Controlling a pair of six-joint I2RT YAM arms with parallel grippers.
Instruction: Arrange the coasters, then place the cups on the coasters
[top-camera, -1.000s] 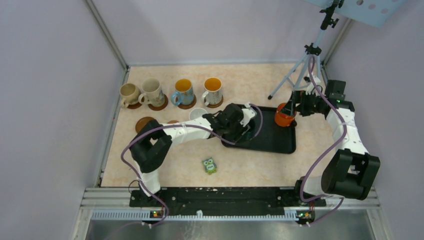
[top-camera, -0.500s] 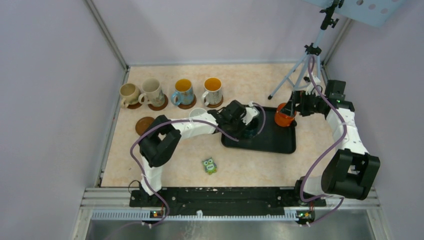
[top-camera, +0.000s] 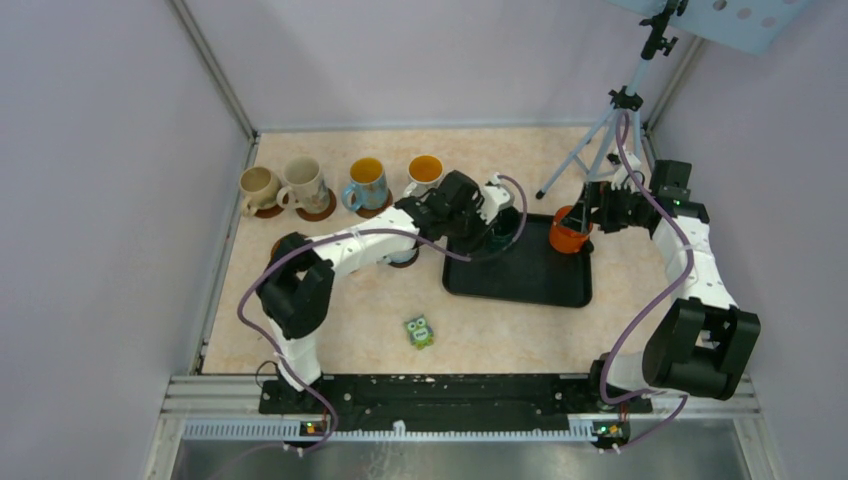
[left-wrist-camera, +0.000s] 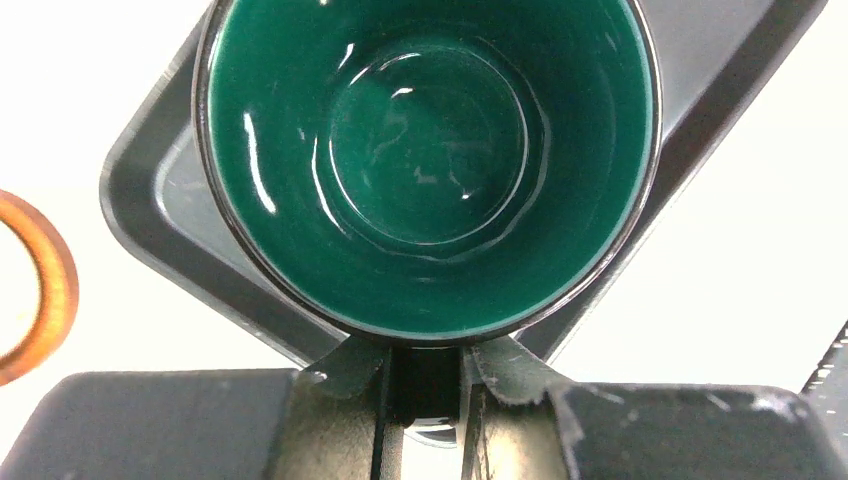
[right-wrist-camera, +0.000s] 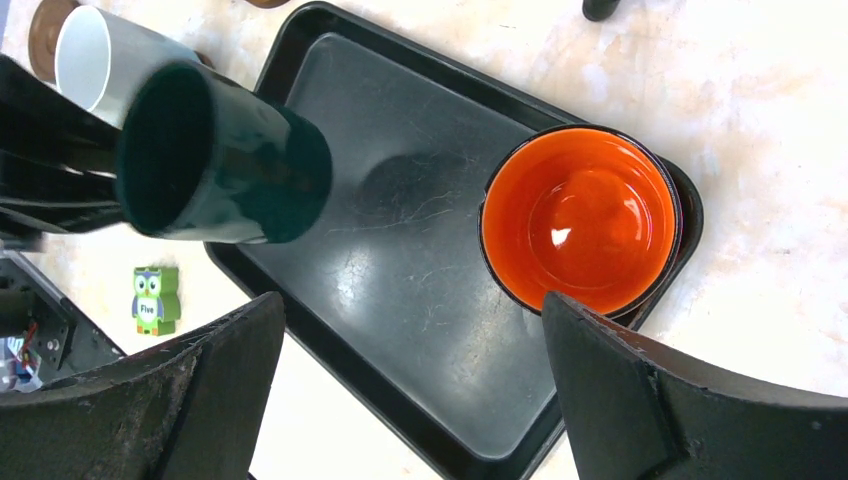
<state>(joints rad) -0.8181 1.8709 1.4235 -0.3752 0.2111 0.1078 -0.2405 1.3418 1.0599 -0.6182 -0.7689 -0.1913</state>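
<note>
Dk green mug (left-wrist-camera: 430, 170): handle pinched between the fingers (left-wrist-camera: 340, 375) of L gripper (left-wrist-camera: 424, 372), jaws closed tight on it. Mug body lies just ahead of the fingertips, mouth up, over far-left corner of black tray (right-wrist-camera: 430, 300). R wrist view shows the mug's shadow lying apart from it on the tray floor, so it appears raised; contact w/ tray cannot be confirmed.

Orange cup (right-wrist-camera: 580, 215): upright in tray's far-right corner, ahead of R gripper (right-wrist-camera: 412, 300) and off toward one finger, not between the fingers; no contact seen. R gripper jaws spread wide, holding nothing.

L arm (top-camera: 350, 250): elbow at near left, forearm stretched right and away across table to the tray corner, wrist cam looking straight down into the mug.

R arm (top-camera: 690, 260): elbow at near right, forearm running away, wrist turned left toward orange cup.

Row of mugs (top-camera: 303, 183) at far left, apart from both grippers.
</note>
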